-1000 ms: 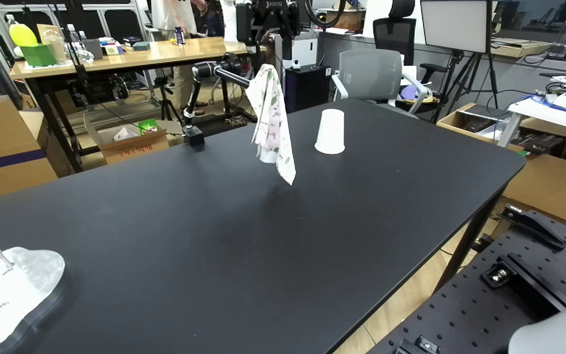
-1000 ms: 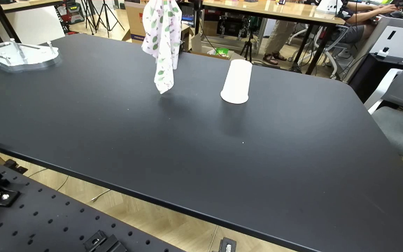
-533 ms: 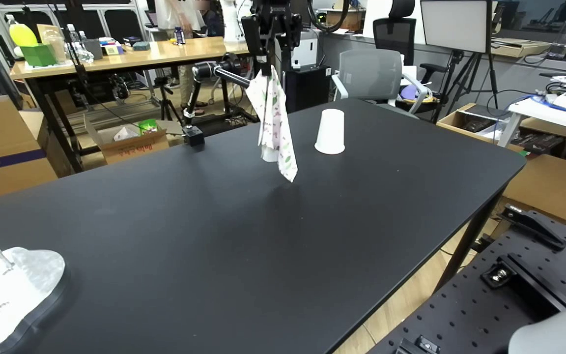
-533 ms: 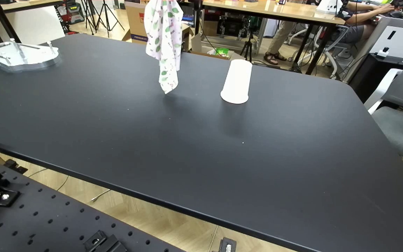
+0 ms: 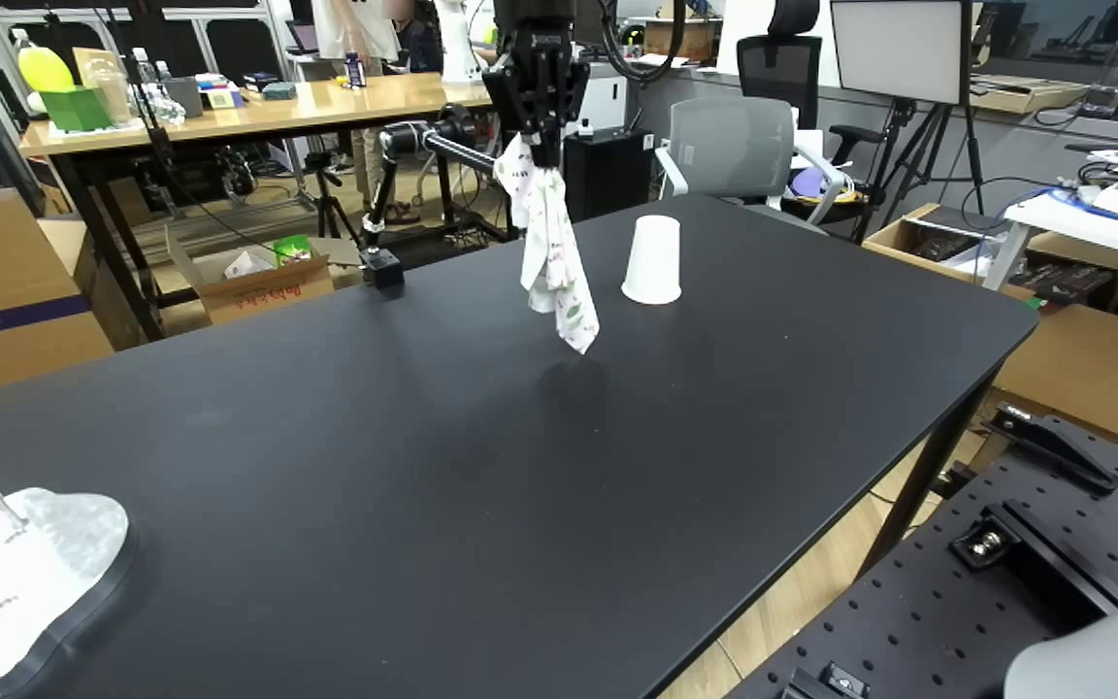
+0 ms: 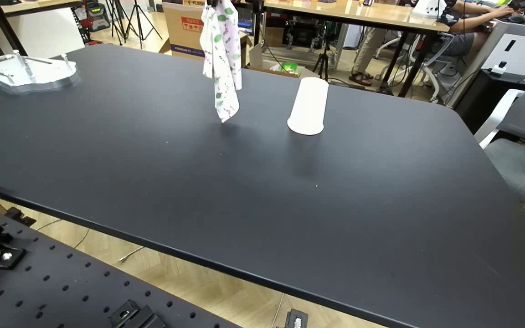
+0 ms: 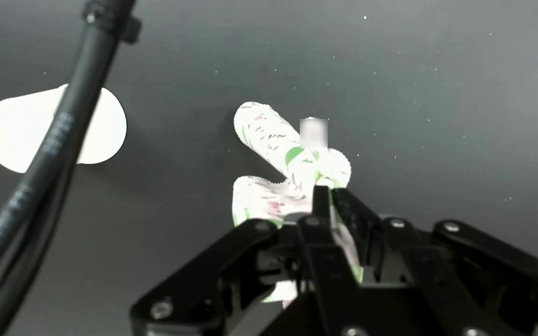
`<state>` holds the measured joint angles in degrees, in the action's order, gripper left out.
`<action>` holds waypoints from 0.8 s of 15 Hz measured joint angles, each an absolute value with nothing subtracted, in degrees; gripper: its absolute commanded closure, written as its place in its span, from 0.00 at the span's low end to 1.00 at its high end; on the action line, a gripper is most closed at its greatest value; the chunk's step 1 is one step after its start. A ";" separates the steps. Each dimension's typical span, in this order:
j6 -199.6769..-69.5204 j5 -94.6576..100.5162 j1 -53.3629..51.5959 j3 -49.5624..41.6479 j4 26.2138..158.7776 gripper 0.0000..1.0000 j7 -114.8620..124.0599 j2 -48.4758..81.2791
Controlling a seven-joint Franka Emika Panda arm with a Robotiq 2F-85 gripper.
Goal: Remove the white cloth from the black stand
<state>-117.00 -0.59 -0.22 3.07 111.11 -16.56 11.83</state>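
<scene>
The white cloth (image 5: 554, 257), printed with green leaves and pink flowers, hangs in folds above the dark table, its lowest corner clear of the surface. My gripper (image 5: 546, 163) points down from above and is shut on the upper part of the cloth. In the wrist view, a strip of cloth runs between the fingertips of the gripper (image 7: 329, 189), and folds of the cloth (image 7: 262, 133) spread out beyond them. The black stand (image 5: 386, 194) rises from the table's far edge. Its arm reaches the cloth's upper left side; whether cloth still rests on it I cannot tell.
A white cup (image 5: 653, 260) stands upside down close to the cloth, also seen in the wrist view as a white cup (image 7: 108, 126). A pale board with pegs (image 6: 30, 73) lies on the table (image 5: 423, 485). A black cable (image 7: 63, 126) crosses the wrist view.
My gripper has come down onto the cloth, and its jaws have closed on it. The cloth has bunched at the top and shifted slightly toward the cup.
</scene>
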 measured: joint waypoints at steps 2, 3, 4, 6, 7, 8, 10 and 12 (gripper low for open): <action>-116.58 -0.57 -0.16 3.05 111.10 1.00 -16.99 11.81; -116.36 -0.54 -0.18 3.06 111.10 0.98 -17.11 11.78; -116.24 -0.52 -0.20 3.09 111.10 0.98 -17.26 11.75; -115.99 -0.46 -0.29 3.22 111.10 0.98 -17.79 11.67; -115.81 -0.42 -0.38 3.37 111.11 0.98 -18.13 11.57; -115.42 -0.39 -0.55 3.56 111.12 0.98 -18.49 11.44; -114.40 -0.43 -1.04 4.26 111.24 0.98 -19.31 11.13; -112.84 -0.53 -1.77 5.22 111.66 0.98 -20.17 10.81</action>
